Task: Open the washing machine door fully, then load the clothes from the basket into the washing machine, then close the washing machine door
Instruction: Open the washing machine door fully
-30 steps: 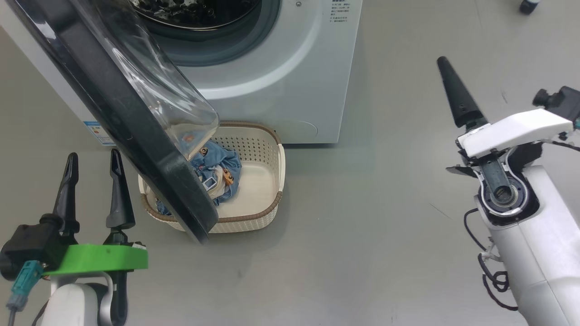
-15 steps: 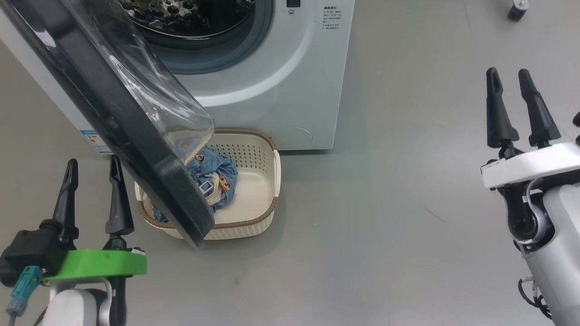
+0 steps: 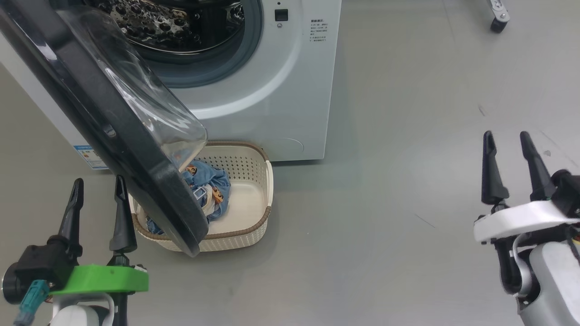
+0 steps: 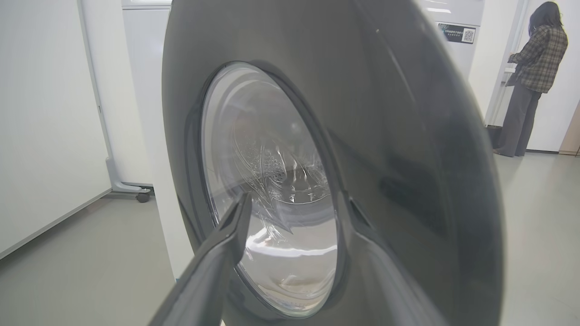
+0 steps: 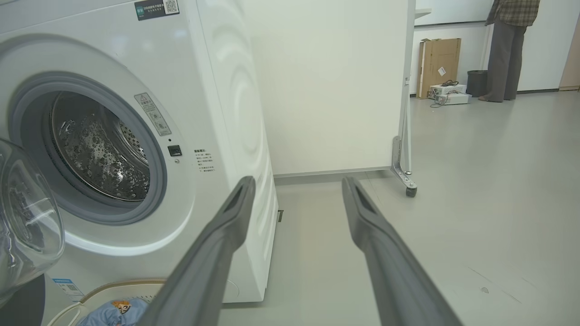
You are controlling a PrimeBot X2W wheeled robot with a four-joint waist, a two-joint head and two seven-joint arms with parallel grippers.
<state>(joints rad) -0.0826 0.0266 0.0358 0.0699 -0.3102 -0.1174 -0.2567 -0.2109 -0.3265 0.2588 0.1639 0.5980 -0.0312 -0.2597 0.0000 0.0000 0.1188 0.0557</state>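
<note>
Fingers stand spread wide on both my grippers, and nothing sits between them. My left gripper [image 3: 99, 181] hangs low at the left of the head view, just beside the outer face of the washing machine door [image 3: 108, 131]; from my left wrist, my two fingers [image 4: 222, 253] point straight at the round glass in its dark rim, very near it, though I cannot tell whether a tip touches. That door is swung out from the washing machine [image 3: 281, 90], leaving the grey gasket [image 3: 213, 77] and the perforated steel drum [image 3: 172, 22] uncovered. Its lower edge hangs over the left side of the basket [image 3: 235, 240], which sits on the grey floor [image 3: 362, 203] just in front of the machine's lower front. The clothes [image 3: 210, 183] lie bunched in the basket's left half, blue with small orange figures and a bit of white, partly hidden behind the door's rim; the right half shows its cream bottom. My right gripper [image 3: 506, 134] hangs at the lower right over open floor, well apart from basket and machine, fingers pointing up the head view. From my right wrist I see the drum mouth to the left and a corner of the basket with blue cloth at the bottom
</note>
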